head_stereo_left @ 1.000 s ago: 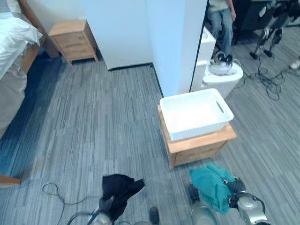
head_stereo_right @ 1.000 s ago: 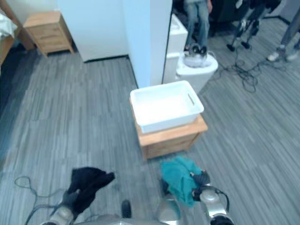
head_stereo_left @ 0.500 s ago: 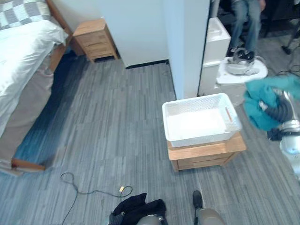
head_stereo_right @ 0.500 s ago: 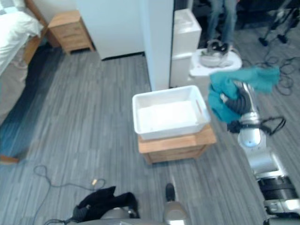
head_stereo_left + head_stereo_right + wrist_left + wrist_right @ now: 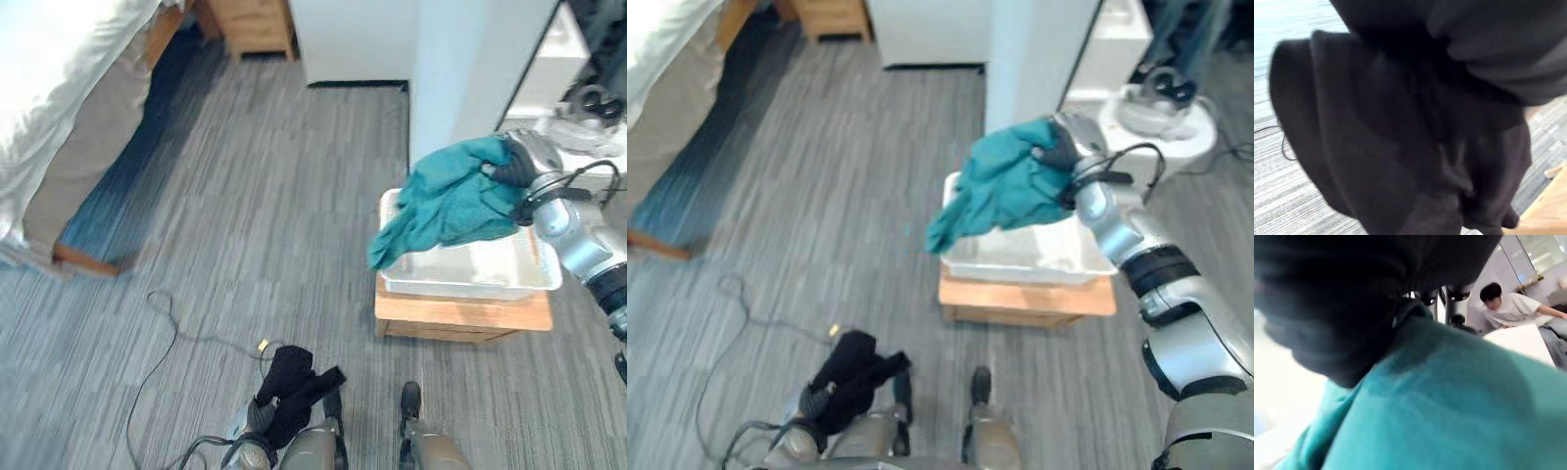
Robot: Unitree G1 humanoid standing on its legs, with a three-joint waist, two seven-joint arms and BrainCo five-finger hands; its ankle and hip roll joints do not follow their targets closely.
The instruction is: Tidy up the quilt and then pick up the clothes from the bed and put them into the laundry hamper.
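Teal garment [image 5: 446, 200] now over white hamper [image 5: 470, 269]

Left hand [image 5: 257, 419] holding black garment [image 5: 294, 387]

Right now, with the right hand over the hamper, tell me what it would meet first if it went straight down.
Likely the white hamper: the right hand holds the teal garment above it, and the hanging cloth would probably touch the hamper's inside first. Depth is uncertain.
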